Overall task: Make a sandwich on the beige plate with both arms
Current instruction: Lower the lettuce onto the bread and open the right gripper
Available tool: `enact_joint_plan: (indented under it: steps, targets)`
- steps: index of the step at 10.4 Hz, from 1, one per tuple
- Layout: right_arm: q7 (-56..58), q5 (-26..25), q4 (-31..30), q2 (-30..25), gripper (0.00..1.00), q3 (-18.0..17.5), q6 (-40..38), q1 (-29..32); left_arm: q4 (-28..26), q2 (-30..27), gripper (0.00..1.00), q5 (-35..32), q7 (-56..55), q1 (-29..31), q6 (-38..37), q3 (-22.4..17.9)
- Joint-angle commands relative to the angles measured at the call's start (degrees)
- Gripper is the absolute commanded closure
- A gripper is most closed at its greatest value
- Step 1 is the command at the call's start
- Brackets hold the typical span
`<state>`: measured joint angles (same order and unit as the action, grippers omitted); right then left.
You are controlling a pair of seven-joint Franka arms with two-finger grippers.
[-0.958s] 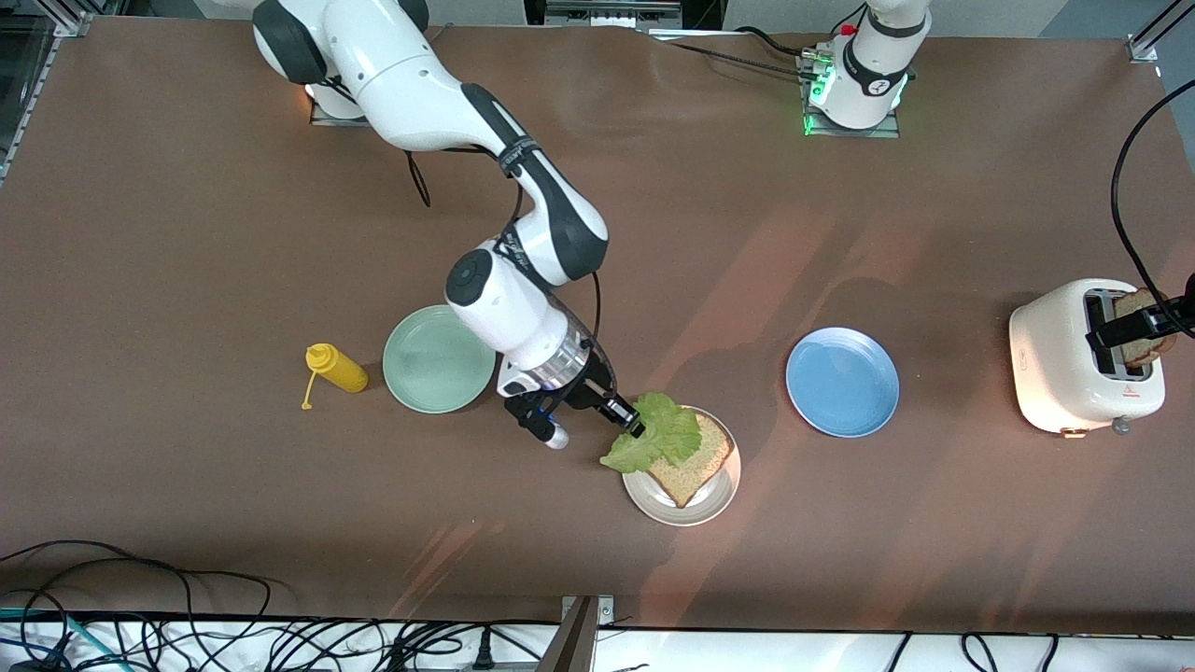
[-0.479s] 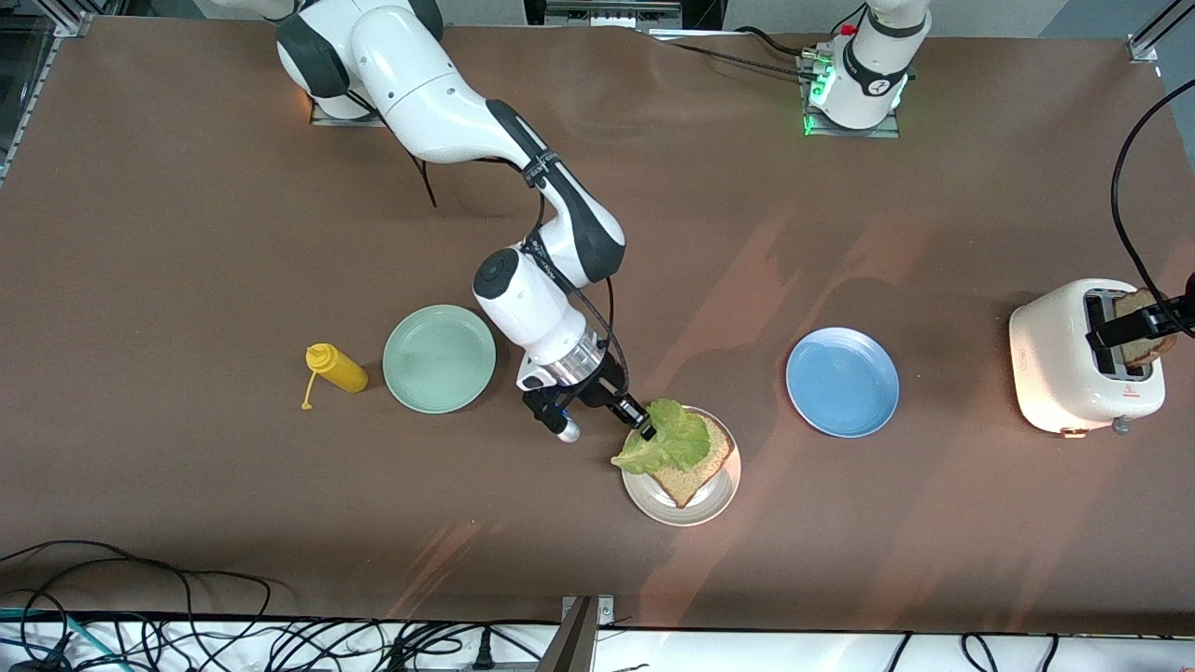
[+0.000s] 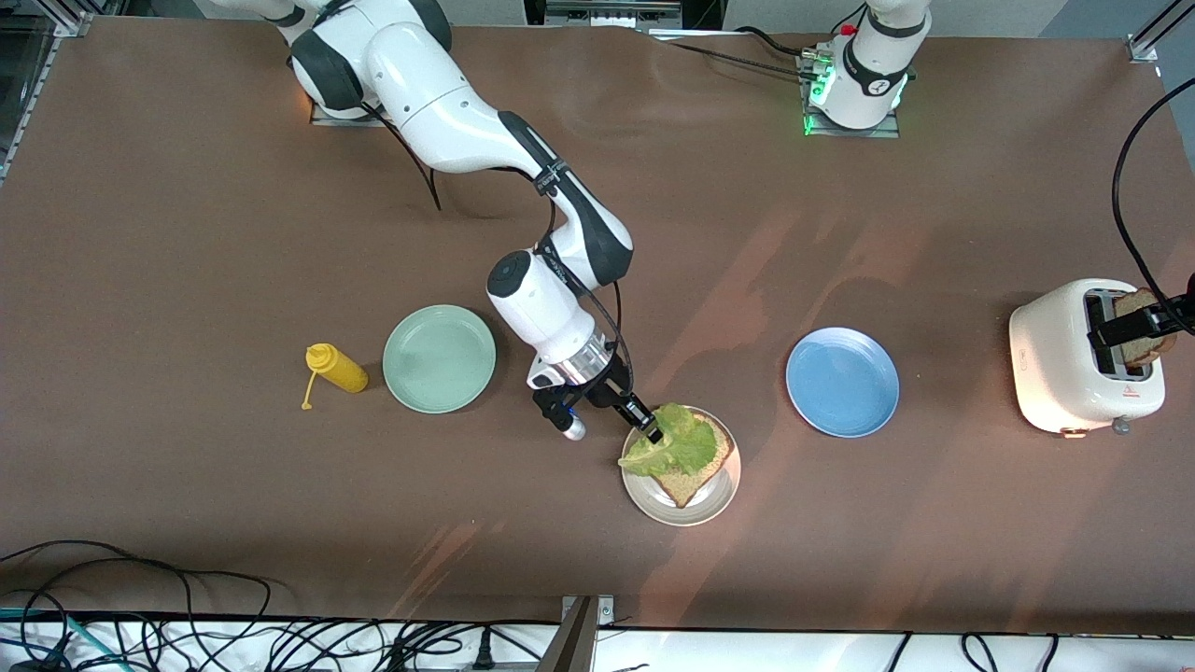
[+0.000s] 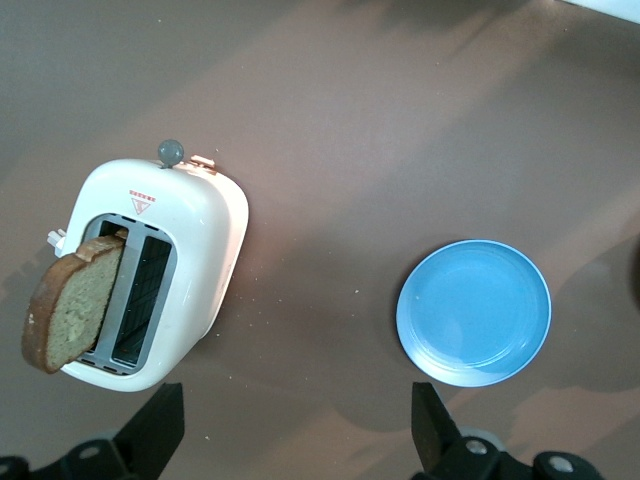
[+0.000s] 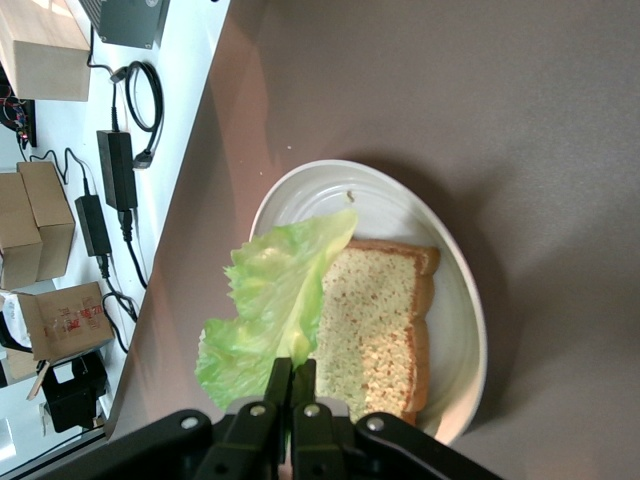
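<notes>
right hand (image 3: 652,433) pinching the lettuce leaf (image 3: 674,446) over the bread slice (image 3: 693,471) on the beige plate (image 3: 724,499); left hand (image 4: 295,440) spread wide above the toaster (image 4: 160,270).

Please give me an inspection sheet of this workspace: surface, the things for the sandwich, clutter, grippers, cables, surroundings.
Surface: brown table, no spills seen.
Job's things: beige plate holds one bread slice; lettuce hangs over the slice and the plate's rim. A second slice stands in the toaster at the left arm's end.
Clutter: blue plate, green plate, yellow bottle at the right arm's end.
Grippers: right gripper shut on the lettuce, over the beige plate; left gripper open, above the toaster and blue plate.
Cables: black cable above the toaster; loose cables along the table edge nearest the camera.
Surroundings: boxes and power adapters off the table.
</notes>
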<state>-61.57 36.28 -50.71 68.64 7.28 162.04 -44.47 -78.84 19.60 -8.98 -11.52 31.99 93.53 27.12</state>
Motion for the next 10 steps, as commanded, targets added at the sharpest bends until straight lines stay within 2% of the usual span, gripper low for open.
enact_joint_plan:
  steps: [1,6,7,8,10]
  targets:
    - [-0.66,1.34,3.78,3.34,1.0,0.46,2.48,-0.44,-1.05,-1.32,0.0,-1.48,0.97,0.53,-0.19,0.3]
    - [-0.05,0.99,3.87,5.54,1.0,0.72,5.65,-0.97,-1.14,-1.32,0.0,-1.48,0.97,0.53,-0.54,0.3]
    - [0.22,0.73,3.78,5.54,0.89,0.89,5.66,-0.97,-1.23,-1.32,0.0,-1.57,0.97,0.53,-0.54,0.3]
    - [2.74,0.46,3.78,5.54,0.54,0.9,5.66,-1.06,-1.23,-1.32,0.0,-1.57,0.97,0.53,-0.54,0.3]
    - [6.45,0.37,3.78,5.54,0.0,0.98,5.66,-1.06,-1.14,-1.32,0.0,-1.48,0.97,0.53,-0.54,0.39]
